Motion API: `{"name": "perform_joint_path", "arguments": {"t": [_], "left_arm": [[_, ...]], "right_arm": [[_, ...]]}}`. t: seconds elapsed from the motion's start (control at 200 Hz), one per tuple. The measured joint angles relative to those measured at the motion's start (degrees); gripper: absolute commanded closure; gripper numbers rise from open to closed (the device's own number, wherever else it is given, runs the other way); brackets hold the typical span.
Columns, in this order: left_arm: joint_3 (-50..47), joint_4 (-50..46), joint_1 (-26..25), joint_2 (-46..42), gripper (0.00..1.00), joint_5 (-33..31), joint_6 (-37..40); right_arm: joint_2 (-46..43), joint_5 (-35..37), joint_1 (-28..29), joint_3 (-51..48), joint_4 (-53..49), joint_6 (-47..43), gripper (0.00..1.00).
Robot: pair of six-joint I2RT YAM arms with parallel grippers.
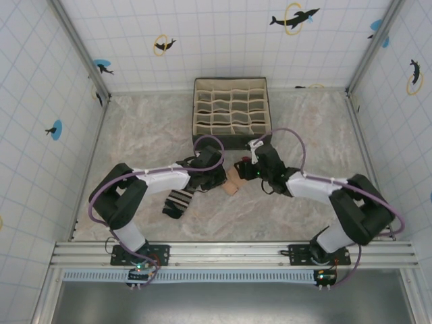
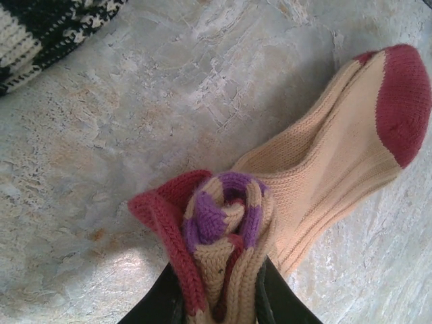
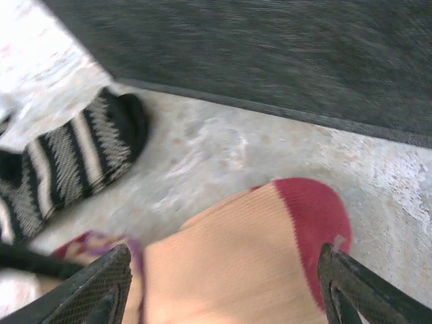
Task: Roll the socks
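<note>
Item 1: tan knitted sock (image 2: 324,155), dark-red toe, purple-white cuff, flat on marbled worktop (image 2: 135,101), centre. Your left claw (image 2: 223,280) clenched on coiled cuff, likely anchoring roll. Your right claw (image 3: 226,277) spread wide astride toe, grasping nothing. Item 2: black-white-grey striped sock (image 3: 74,162) alongside, unrolled.

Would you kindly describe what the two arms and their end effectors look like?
The left arm and the right arm each have white links between bulky black joints, with a purple cable looping along them. The left end effector and the right end effector are black, with tapering, finely textured fingers.
</note>
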Motion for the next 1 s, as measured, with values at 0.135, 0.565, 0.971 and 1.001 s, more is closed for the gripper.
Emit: {"name": "perform_joint_path", "arguments": {"t": [0.135, 0.565, 0.971, 1.001], "left_arm": [[0.09, -0.28, 0.0, 0.0, 1.0, 0.07, -0.15], [0.81, -1.75, 0.04, 0.11, 1.0, 1.14, -0.33], [1.4, -2.25, 0.04, 0.44, 1.0, 2.6, -0.35], [1.4, -2.27, 0.04, 0.44, 1.0, 2.64, -0.35]], "right_arm": [[-7.91, 9.11, 9.2, -6.88, 1.77, -6.05, 0.23], [-9.44, 34.05, 30.99, -18.12, 8.15, -18.69, 0.26], [7.43, 41.35, 34.49, -12.44, 14.56, -27.78, 0.29], [8.41, 41.55, 34.49, -11.87, 15.06, -28.44, 0.3]]}}
